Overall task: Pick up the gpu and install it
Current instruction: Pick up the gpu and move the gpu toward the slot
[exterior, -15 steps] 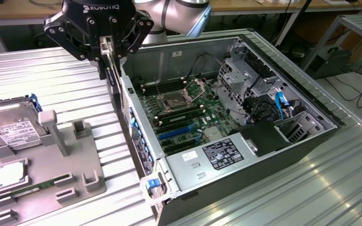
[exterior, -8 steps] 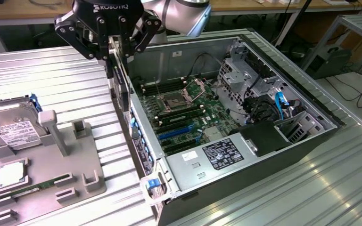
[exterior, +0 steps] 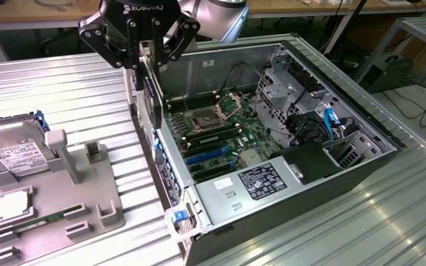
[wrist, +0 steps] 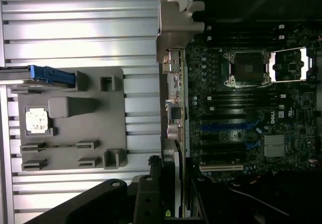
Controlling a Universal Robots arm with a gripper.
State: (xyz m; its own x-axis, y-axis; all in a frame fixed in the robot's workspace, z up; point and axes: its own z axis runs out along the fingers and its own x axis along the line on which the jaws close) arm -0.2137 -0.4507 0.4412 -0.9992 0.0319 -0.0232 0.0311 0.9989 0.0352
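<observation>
**Robot arm holding the gpu at the open computer case.** We see the gripper (exterior: 145, 55) at the far side of the scene, its fingers clenched on the upper edge of the gpu (exterior: 152, 102). The gpu hangs upright and edge-on as a thin dark card. It hangs at the wall of the computer case (exterior: 361, 119) on the exterior view's left, over that edge of the motherboard (exterior: 232, 138); we cannot tell whether its lower end touches anything. The case lies on its side with its interior exposed. Inside, we note the processor socket (exterior: 198, 119) toward the far end of the board, the blue expansion slots (exterior: 209, 156) nearer, and the power supply (exterior: 261, 183) with its label at the near end. In the wrist view the gripper (wrist: 161, 196) looks down along the card, with the board on one side of it and the grey fixture (wrist: 115, 113) on the other. In the exterior view the fixture sits well apart from the case, toward the exterior view's left. It carries a hard drive (exterior: 17, 155) with a white label at its far end and a narrow green memory stick (exterior: 46, 220) near its front. Both case and fixture rest on the ribbed metal table (exterior: 65, 88).
</observation>
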